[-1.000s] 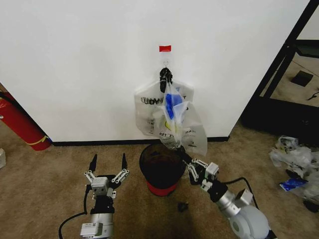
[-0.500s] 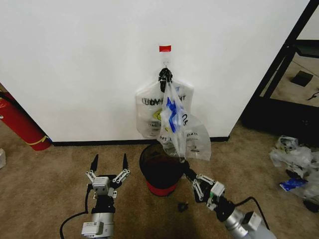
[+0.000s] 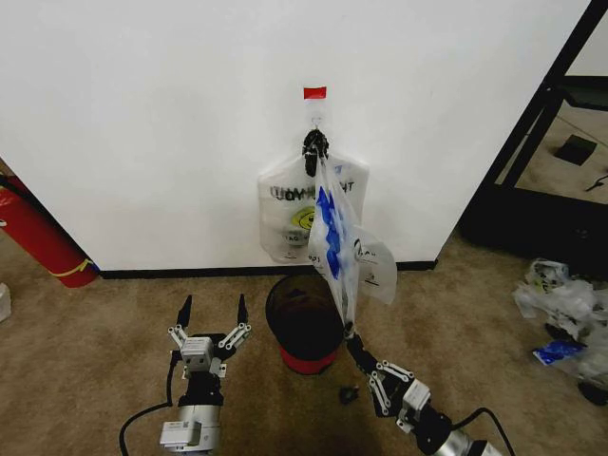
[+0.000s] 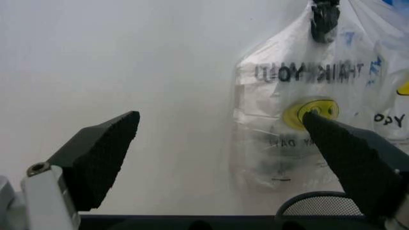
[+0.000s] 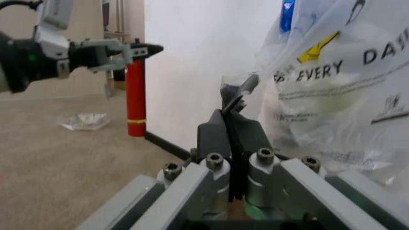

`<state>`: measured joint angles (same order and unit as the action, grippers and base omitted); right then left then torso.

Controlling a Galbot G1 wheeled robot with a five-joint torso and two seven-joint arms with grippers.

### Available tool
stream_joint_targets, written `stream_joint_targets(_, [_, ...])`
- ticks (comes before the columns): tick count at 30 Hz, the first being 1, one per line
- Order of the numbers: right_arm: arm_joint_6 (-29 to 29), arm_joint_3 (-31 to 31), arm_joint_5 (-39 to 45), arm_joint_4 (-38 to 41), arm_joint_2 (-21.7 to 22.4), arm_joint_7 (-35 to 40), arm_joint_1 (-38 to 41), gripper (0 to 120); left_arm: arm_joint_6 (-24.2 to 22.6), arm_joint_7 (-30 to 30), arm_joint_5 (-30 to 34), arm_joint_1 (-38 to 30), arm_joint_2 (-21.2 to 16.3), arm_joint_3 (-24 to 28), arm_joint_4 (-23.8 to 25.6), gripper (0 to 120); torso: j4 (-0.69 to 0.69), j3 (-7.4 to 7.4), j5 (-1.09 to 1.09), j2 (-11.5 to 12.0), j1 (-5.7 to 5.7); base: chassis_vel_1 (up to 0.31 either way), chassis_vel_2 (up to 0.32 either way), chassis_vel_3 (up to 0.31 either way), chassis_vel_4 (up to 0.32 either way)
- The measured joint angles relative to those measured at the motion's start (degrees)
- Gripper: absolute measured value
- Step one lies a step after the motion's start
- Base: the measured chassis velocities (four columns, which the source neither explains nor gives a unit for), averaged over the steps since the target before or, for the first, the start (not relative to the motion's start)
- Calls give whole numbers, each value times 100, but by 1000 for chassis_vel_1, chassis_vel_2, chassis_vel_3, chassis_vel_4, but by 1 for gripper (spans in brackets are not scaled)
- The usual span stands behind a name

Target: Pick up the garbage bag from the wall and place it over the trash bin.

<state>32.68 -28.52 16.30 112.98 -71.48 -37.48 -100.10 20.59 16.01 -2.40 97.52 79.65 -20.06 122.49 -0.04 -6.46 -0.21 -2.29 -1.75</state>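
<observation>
Pinching the garbage bag (image 3: pixel 334 249) in closed jaws is the right gripper (image 3: pixel 351 344); left gripper (image 3: pixel 211 312) gapes, holding nothing.

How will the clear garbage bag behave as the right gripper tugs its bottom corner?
Probably floppy: the garbage bag stretches into a thin, crumpled strip from the hook to the right gripper, with no stiffness. Likely very light, being see-through film. It may slip, since the shut fingers pinch just a small corner.
</observation>
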Motion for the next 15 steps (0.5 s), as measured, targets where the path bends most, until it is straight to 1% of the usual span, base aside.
stream_joint_targets(9, [420,-2,-308,-208,-118,55,-160,0,-1,0,1,-4,5,17,-41,100,0,0,0,0,0,0,0,0,0])
stream_joint_targets(15, [474,17,-355,-225,-141,169,-201,0,-63,2,119,-40,-64,79,-16,100,0,0,-1,0,0,0,0,0,0])
